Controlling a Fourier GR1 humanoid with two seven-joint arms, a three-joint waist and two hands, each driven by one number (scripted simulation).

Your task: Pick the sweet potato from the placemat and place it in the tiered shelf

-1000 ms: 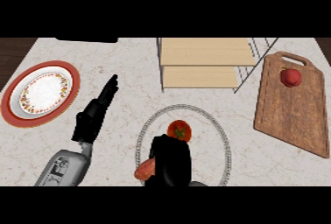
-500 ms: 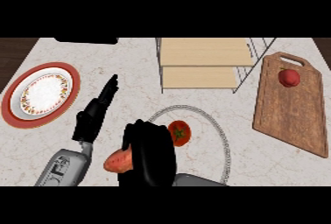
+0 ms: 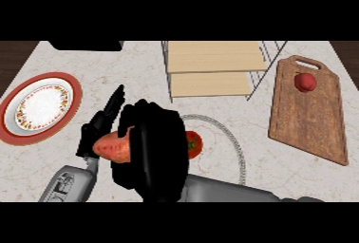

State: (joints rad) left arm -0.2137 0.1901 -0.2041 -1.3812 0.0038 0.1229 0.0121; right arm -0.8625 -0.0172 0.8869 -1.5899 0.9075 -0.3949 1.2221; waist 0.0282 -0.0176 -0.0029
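The right hand [image 3: 154,147] is curled round the sweet potato [image 3: 111,148], its fingers wrapped over the middle so that only the orange left end shows; from where I stand it looks carried, clear of the placemat [image 3: 228,132], though the hand hides what lies under it. Just beside that end the left hand [image 3: 101,124] rests open, fingers straight and pointing away from the robot; whether it touches the potato I cannot tell. A red vegetable [image 3: 194,144] lies on the mat at the right hand's far edge. I judge the potato stiff and fairly heavy for its size, with a dull skin that should not slip much; its tapered ends would roll out of a pinch, so the thick middle is the place to hold, as now; it should stand being set down without harm. The tiered shelf [image 3: 214,59] stands further back on the tabletop [image 3: 140,66], well apart; a plate [image 3: 41,107] sits left, a cutting board [image 3: 308,123] right.
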